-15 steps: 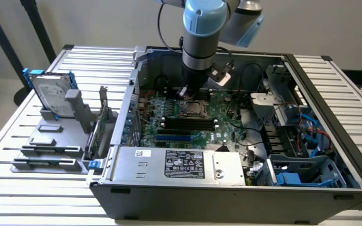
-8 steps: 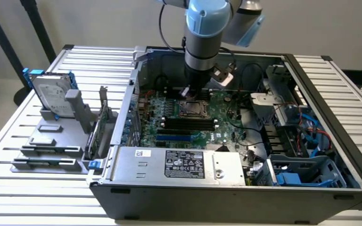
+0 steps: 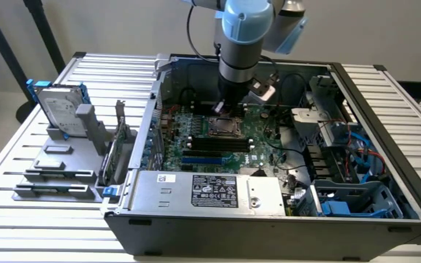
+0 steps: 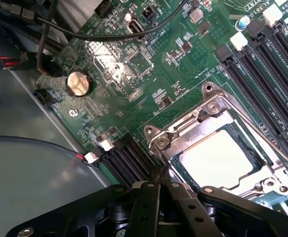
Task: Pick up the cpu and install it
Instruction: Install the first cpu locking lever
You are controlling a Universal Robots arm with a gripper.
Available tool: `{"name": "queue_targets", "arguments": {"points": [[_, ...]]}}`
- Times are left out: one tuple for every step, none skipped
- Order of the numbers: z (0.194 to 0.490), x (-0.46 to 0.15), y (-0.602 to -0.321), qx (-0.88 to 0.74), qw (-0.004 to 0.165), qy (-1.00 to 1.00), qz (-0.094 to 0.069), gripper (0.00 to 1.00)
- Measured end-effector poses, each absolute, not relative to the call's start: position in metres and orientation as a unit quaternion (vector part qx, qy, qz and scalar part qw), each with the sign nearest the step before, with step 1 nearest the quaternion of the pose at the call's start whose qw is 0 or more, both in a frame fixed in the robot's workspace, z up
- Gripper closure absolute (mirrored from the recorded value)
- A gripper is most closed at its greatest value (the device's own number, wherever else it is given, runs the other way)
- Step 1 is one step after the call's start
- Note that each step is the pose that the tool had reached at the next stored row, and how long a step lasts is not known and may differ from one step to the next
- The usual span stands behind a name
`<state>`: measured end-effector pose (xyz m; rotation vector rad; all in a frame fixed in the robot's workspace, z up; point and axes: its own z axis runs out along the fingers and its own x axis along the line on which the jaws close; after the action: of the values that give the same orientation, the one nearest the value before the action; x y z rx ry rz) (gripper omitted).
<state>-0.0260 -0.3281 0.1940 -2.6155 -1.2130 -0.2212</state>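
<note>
Gripper [image 4: 159, 190] closed, empty, above socketed cpu [image 4: 218, 159] | motherboard [image 4: 129, 79] cables [image 4: 134, 30], memory slots [image 4: 262, 59] crowd nearby | power-supply label [image 3: 216, 191] unreadable

Your desk [image 3: 386, 98] is a slatted top of pale metal ribs running across it. On it, you have an open computer case [image 3: 269, 222], a dark grey tower laid on its side, taking up the middle and the exterior view's right. At the exterior view's left, just beside the case, you have a grey holder rack [image 3: 57, 175] lying on the slats. A silver hard drive in a blue frame [image 3: 58, 107] stands upright at the rack's far end, and grey holders with green memory sticks in them sit toward its near end.
</note>
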Motion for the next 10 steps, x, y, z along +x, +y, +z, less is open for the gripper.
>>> {"name": "queue_targets", "arguments": {"points": [[0.1940, -0.0254, -0.3283, -0.897, 0.125, -0.416, -0.076, 0.89], [0.1940, -0.0248, -0.3288, -0.897, 0.125, -0.416, -0.076, 0.89], [0.1939, -0.0242, -0.3293, -0.897, 0.125, -0.416, -0.076, 0.89], [0.1939, -0.0237, -0.3299, -0.897, 0.125, -0.416, -0.076, 0.89], [0.1940, -0.0232, -0.3306, -0.897, 0.125, -0.416, -0.075, 0.89], [0.1941, -0.0228, -0.3310, -0.898, 0.125, -0.416, -0.075, 0.89], [0.1941, -0.0225, -0.3313, -0.898, 0.125, -0.416, -0.075, 0.89], [0.1940, -0.0223, -0.3314, -0.898, 0.125, -0.416, -0.075, 0.89], [0.1940, -0.0222, -0.3315, -0.898, 0.125, -0.416, -0.075, 0.89], [0.1940, -0.0222, -0.3316, -0.898, 0.126, -0.416, -0.075, 0.89]]}}
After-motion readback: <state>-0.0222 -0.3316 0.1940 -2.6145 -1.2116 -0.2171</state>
